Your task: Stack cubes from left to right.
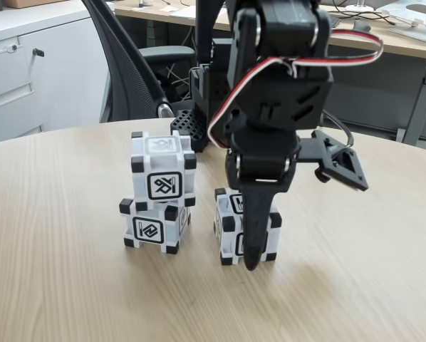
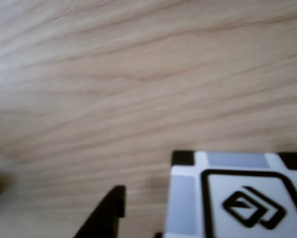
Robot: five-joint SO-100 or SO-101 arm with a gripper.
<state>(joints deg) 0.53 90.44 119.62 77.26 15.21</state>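
Two cubes stand stacked on the left of the wooden table in the fixed view, the upper cube resting on the lower cube and turned a little against it. The third cube sits on the table just to their right. My gripper hangs down over this third cube, with one black finger reaching down across its front face; the other finger is hidden. In the wrist view the cube's top face fills the lower right, and a black fingertip stands left of it with a gap of bare wood between them.
The arm's black base stands at the far side of the round table. A black office chair is behind it, with a white cabinet at the left and a desk at the back.
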